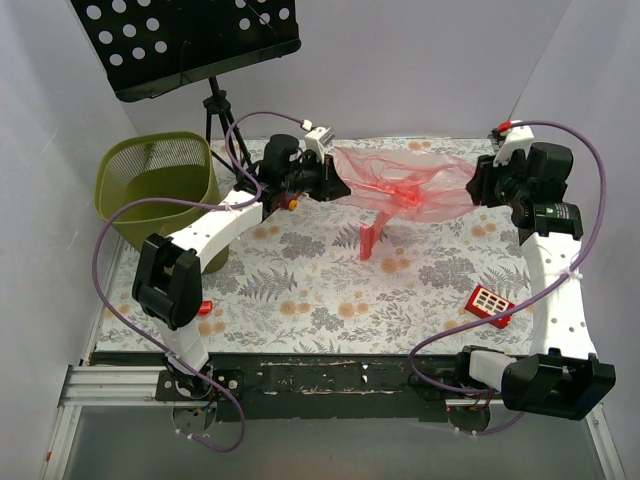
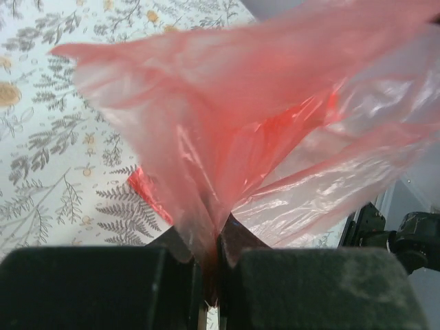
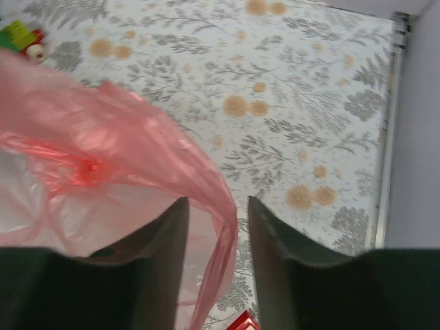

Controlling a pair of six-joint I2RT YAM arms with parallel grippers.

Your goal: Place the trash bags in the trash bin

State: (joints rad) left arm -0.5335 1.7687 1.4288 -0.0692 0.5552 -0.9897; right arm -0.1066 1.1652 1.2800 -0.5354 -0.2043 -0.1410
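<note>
A trash bag (image 1: 405,185) of thin pink-red film is spread out above the back of the table between my two grippers. My left gripper (image 1: 335,185) is shut on its left edge; in the left wrist view the film (image 2: 261,137) is pinched between the closed jaws of that gripper (image 2: 221,230). My right gripper (image 1: 478,185) is at the bag's right end, open; a fold of film (image 3: 223,234) hangs between its spread jaws (image 3: 216,201). A darker red folded strip (image 1: 372,238) hangs below the bag. The olive-green mesh trash bin (image 1: 160,185) stands at the far left.
A black perforated music stand (image 1: 190,40) on a tripod rises behind the bin. A small red block with white grid squares (image 1: 490,303) lies at the right front. A small red piece (image 1: 205,307) lies by the left arm. Purple cables loop over both arms.
</note>
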